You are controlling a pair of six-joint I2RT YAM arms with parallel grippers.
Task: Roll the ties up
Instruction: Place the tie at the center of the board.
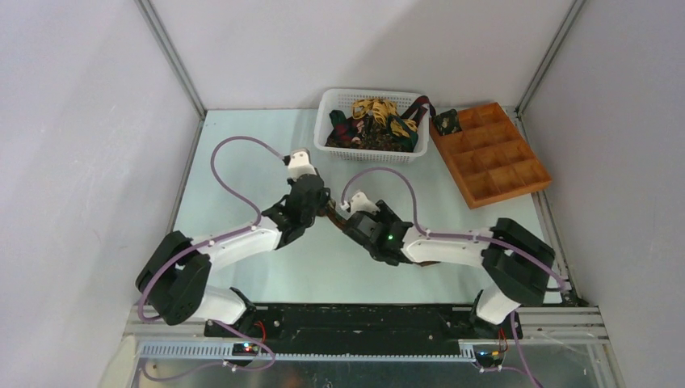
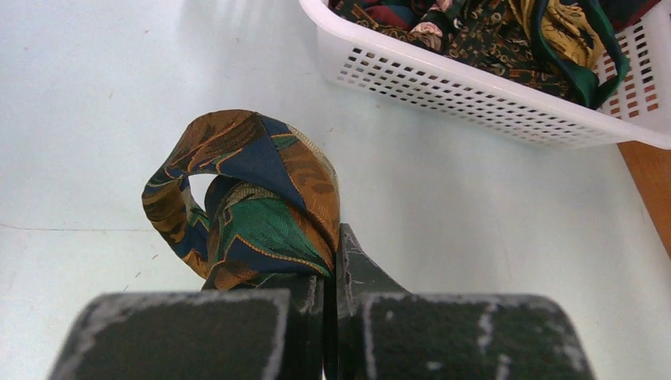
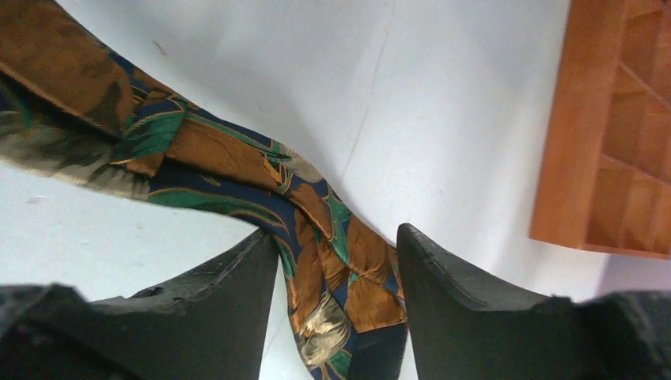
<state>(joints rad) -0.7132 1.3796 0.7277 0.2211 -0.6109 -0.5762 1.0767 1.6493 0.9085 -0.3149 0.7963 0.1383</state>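
A patterned tie [image 2: 253, 198] in brown, green and navy is curled into a loose loop above the table. My left gripper [image 2: 336, 273] is shut on the loop's near end. In the top view the left gripper [image 1: 323, 206] and right gripper [image 1: 343, 216] meet at mid-table, with a bit of the tie [image 1: 330, 212] showing between them. In the right wrist view the tie's tail [image 3: 332, 261] runs above the table between the fingers of my right gripper [image 3: 338, 249], which stand wide apart around it. More ties [image 1: 373, 121] fill the basket.
A white plastic basket [image 1: 323, 113] stands at the back centre, also in the left wrist view [image 2: 475, 95]. An orange-brown compartment tray [image 1: 493, 158] lies at the back right with one small dark coil [image 1: 446, 121] in its far-left compartment. The tray's edge [image 3: 566, 134] is close to the right gripper.
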